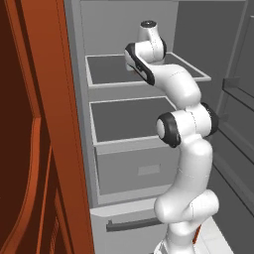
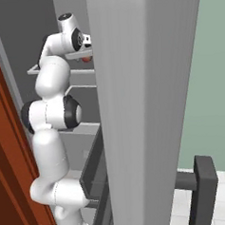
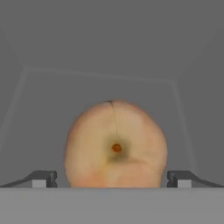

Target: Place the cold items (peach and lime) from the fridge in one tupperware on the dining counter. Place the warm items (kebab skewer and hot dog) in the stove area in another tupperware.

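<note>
1. Pincer [image 3: 112, 178] spread wide from where I sit, one dark tip on either side of the peach [image 3: 116, 144], neither visibly touching it.
2. Peach sits on a pale shelf [image 3: 52, 109] inside the fridge [image 1: 124, 163].
3. Beyond it I see the grey back wall [image 3: 109, 39].

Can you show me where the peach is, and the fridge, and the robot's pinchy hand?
peach [image 3: 116, 146]: hand view, its middle by the stem dimple.
fridge [image 1: 130, 119]: left base view, a grey inner shelf.
gripper [image 3: 112, 178]: hand view, midway between its fingertips.

peach [image 3: 116, 146] bottom cut off below, tool [image 3: 112, 178] fingertips mostly out of frame
</note>
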{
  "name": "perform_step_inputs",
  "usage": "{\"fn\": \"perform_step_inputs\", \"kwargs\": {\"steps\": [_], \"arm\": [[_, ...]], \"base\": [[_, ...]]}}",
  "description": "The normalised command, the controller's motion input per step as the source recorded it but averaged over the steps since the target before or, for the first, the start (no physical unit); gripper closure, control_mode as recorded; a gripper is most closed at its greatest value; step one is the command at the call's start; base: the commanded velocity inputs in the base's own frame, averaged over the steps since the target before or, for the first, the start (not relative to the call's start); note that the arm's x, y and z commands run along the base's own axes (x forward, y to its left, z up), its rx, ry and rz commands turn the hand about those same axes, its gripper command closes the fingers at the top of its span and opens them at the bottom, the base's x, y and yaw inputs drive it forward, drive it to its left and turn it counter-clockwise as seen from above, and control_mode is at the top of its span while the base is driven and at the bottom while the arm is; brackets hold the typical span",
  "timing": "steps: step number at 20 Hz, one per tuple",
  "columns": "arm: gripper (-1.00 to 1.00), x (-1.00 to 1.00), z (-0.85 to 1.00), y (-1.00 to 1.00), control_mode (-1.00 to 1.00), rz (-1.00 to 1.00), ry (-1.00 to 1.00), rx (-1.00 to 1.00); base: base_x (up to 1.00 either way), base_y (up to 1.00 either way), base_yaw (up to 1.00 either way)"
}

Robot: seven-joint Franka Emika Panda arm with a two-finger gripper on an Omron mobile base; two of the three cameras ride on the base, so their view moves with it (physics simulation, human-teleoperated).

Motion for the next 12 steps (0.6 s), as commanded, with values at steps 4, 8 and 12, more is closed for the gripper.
{"fn": "perform_step_inputs", "kwargs": {"steps": [4, 8, 12], "arm": [[-1.0, 0.4, -0.01, 0.0, -1.0, 0.01, 0.03, 0.0], [-1.0, 0.31, -0.04, 0.0, -1.0, 0.02, 0.04, -0.01], [1.0, -0.11, -0.33, 0.0, -1.0, 0.07, 0.0, -0.08]], "base": [[0.0, 0.0, 0.0], [0.0, 0.0, 0.0], [0.0, 0.0, 0.0]]}}
